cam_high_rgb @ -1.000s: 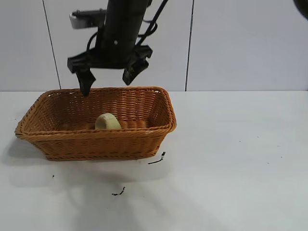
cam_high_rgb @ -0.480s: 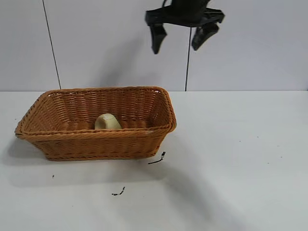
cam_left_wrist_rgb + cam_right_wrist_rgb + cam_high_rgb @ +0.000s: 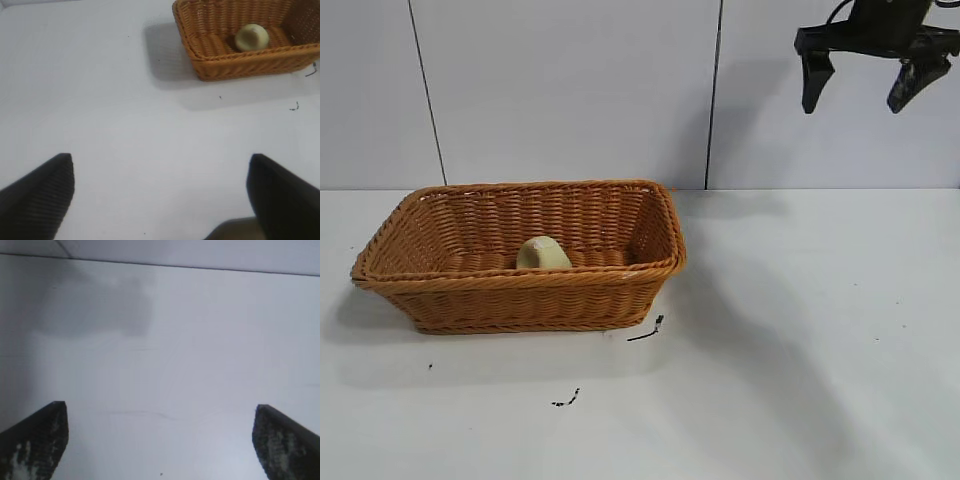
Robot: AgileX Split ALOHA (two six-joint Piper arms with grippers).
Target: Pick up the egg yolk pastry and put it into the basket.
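The small pale yellow, dome-shaped egg yolk pastry sits inside the big orange-brown woven wicker basket, centre-left of the exterior frame, resting on the basket floor near the front wall; in the left wrist view it shows at the upper right, same spot in the basket, pastry lying free w/ nothing touching it.

Right gripper hangs high in the upper right corner of the exterior frame, well apart from the basket; its 2 black fingers are spread wide w/ nothing between them; its own wrist view shows only bare white table between the 2 dark fingertips.

Left gripper isn't seen in the exterior shot; its wrist view shows 2 dark fingers far apart at the lower corners, also holding nothing, basket a good way off.

As I read it, the job looks done: pastry's in the basket, both pincers clear; nothing left except maybe parking the arms.

A few dark specks lie on the white table in front of the basket.
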